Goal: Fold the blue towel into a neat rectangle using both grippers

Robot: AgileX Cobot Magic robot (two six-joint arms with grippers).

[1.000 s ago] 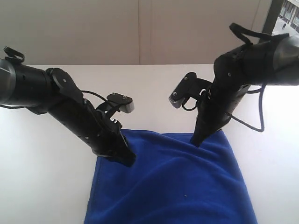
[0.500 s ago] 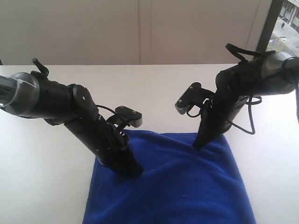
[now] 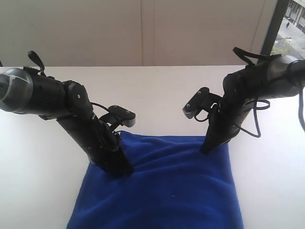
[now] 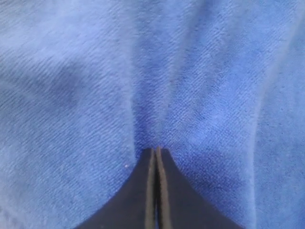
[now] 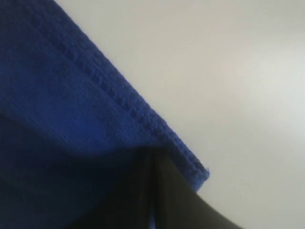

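Observation:
The blue towel [image 3: 162,191] lies spread on the white table [image 3: 157,90], its near part cut off by the frame's lower edge. My left gripper [image 3: 125,169] is shut with its tips down in the cloth near the towel's far left part. In the left wrist view, creases in the towel [image 4: 95,71] run together at the closed tips of the left gripper [image 4: 156,149]. My right gripper [image 3: 206,150] is shut at the towel's far right corner. In the right wrist view, the right gripper [image 5: 151,152] pinches the cloth just inside the stitched edge of the towel [image 5: 47,95].
Bare white table [image 5: 228,71] surrounds the towel on the left, right and far sides. A pale wall [image 3: 143,28] rises behind the table's far edge, with a window [image 3: 291,19] at the upper right. Black cables loop off the right arm [image 3: 257,81].
Both grippers have stayed shut on the towel and the left one has shifted left, dragging it that way. Its far edge now lies straighter and flatter between the two grippers.

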